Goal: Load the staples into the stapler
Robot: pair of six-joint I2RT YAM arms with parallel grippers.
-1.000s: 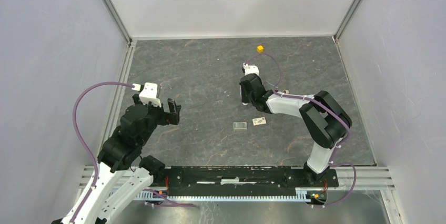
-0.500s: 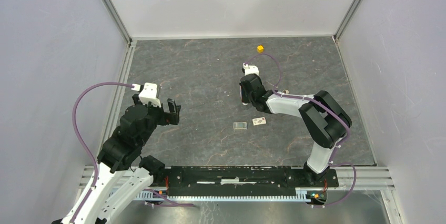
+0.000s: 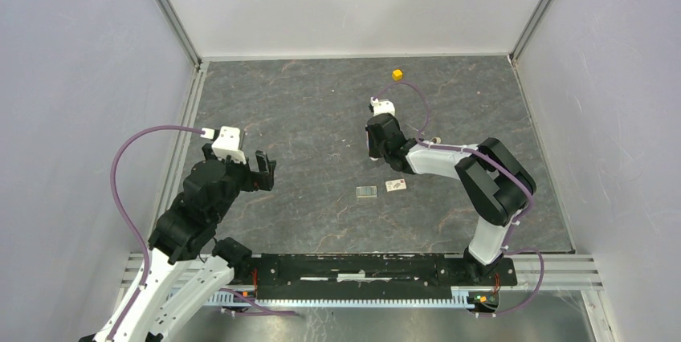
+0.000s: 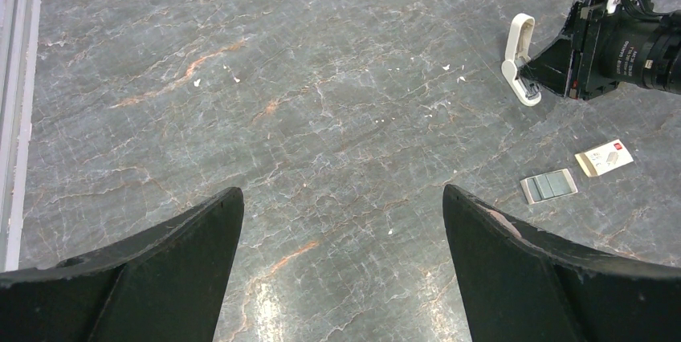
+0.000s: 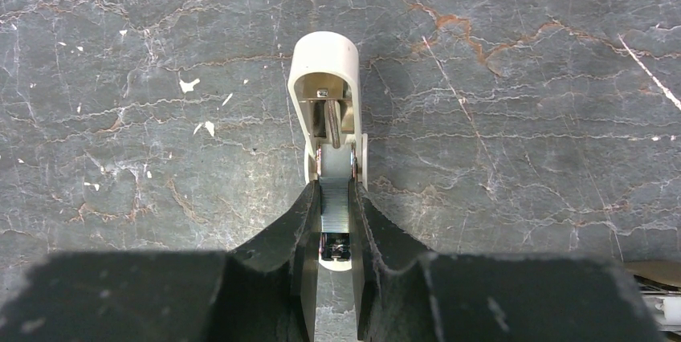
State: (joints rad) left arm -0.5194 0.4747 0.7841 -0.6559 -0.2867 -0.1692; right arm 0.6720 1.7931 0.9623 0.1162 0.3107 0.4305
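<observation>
The stapler point(image 5: 324, 77) is small and white and lies opened on the table, its upper arm pointing away from me. My right gripper point(image 5: 335, 197) is shut on a strip of staples in its metal inner channel, with the fingers point(image 5: 303, 221) pressed to both sides. A ribbed silvery strip shows in the channel between them. In the top view the right gripper point(image 3: 374, 148) is low over the stapler point(image 3: 374, 158). The other staples point(image 3: 366, 192) lie flat on the table, also in the left wrist view point(image 4: 548, 186). My left gripper point(image 4: 341, 189) is open and empty, far left point(image 3: 263, 169).
A pale card with dark marks point(image 3: 395, 185) lies just right of the other staples, also in the left wrist view point(image 4: 604, 159). A small yellow cube point(image 3: 397, 75) sits near the back wall. Metal frame rails run along the table's left edge point(image 3: 186, 129).
</observation>
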